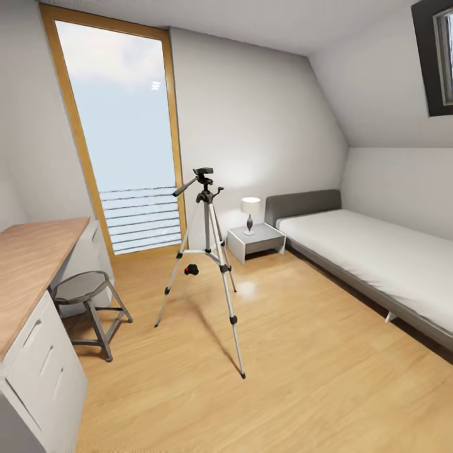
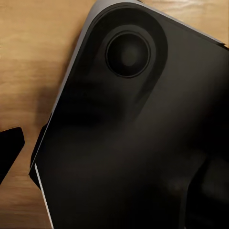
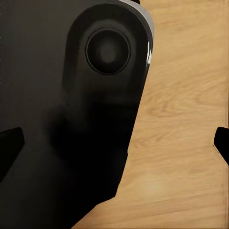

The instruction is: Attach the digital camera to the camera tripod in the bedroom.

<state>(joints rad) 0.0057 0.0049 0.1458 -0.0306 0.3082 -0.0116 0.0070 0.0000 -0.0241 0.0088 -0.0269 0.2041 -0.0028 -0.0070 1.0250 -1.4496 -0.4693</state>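
Nearest the robot, both wrist views look down past a dark part of the robot's own body onto the wood floor [image 3: 186, 119]. In the right wrist view, two dark fingertips [image 3: 9, 145] stand at opposite edges with bare floor between them, so the right gripper [image 3: 114, 143] is spread wide and holds nothing. In the left wrist view, one dark fingertip [image 2: 10, 148] shows at the frame edge; the other is hidden, so the opening of the left gripper cannot be determined, and no object is seen in it.

In the head view, a wooden desk [image 1: 28, 270] with white drawers runs along the left side, with a grey stool [image 1: 85, 289] tucked against its front edge.

Further in, the tripod [image 1: 207, 251] stands upright on the open floor, legs spread, its head bare and its pan handle pointing slightly down and to the left. The camera [image 1: 191, 269] lies on the floor beyond the tripod, showing a red dot.

Both task objects are well ahead of the robot, beyond arm reach, and roughly centred, so neither arm is clearly nearer. The base probably must advance first, then reach low beyond the tripod.

Beyond stand a white nightstand [image 1: 255, 242] with a lamp [image 1: 250, 211], a bed [image 1: 377, 251] along the right wall, and a tall window [image 1: 119, 126].
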